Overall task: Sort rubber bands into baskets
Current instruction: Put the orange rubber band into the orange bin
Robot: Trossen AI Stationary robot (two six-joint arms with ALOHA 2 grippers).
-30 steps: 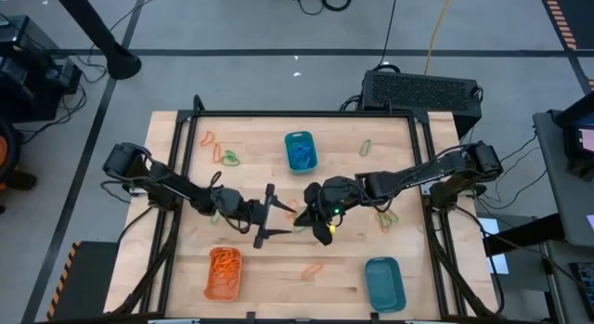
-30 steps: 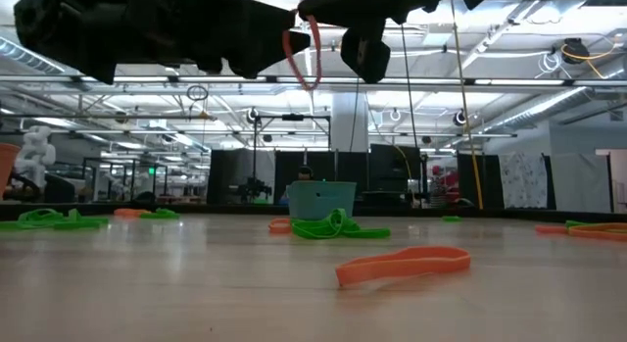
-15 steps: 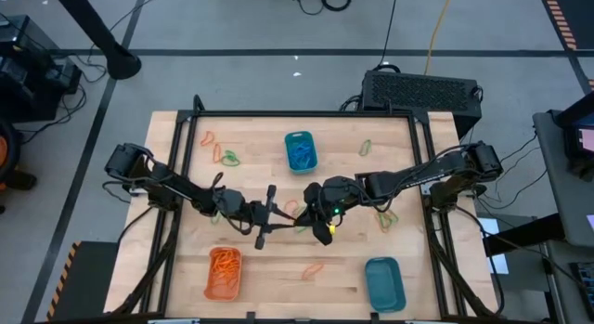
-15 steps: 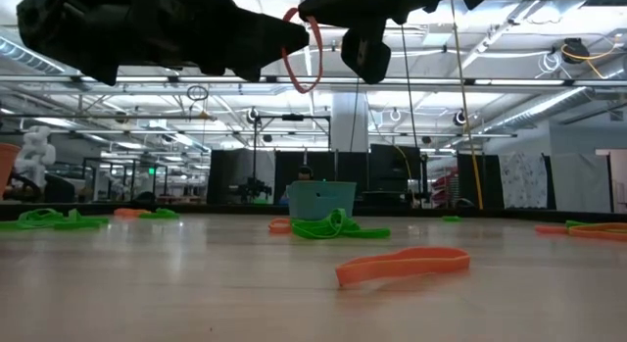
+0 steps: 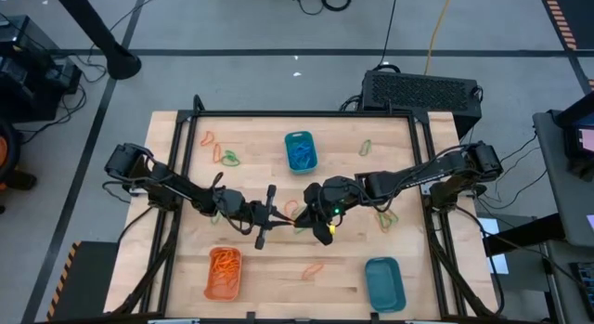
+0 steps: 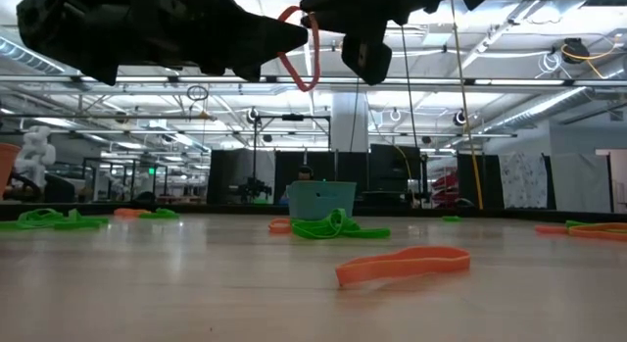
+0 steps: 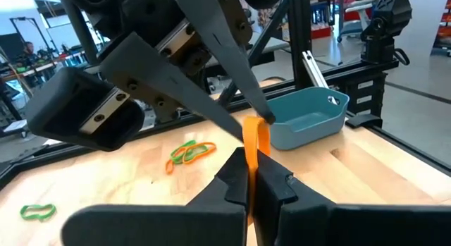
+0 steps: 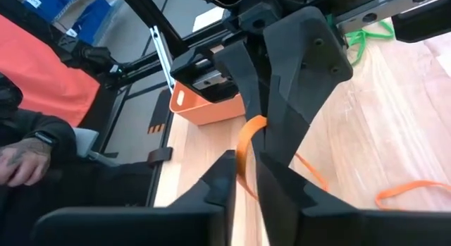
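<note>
Overhead, the left tool [image 5: 272, 215] and the right tool [image 5: 306, 213] are meeting tip to tip over the middle of the wooden counter [image 5: 278, 268], with the orange basket [image 5: 223, 273] and one teal basket [image 5: 384, 282] sitting along the near edge and the other teal basket [image 5: 300, 150] at the far side

From counter height, an orange rubber band [image 6: 299, 48] is hanging between both tools high above the counter, while another orange band [image 6: 402, 265] and a green tangle [image 6: 336, 226] are lying below

Through the left wrist camera, the left tool's fingers [image 7: 282, 186] are pressing together on the orange band

Through the right wrist camera, the right tool's fingers [image 8: 278, 182] are standing slightly apart around the same band, and a person's hand [image 8: 21, 161] is showing beyond the counter
</note>
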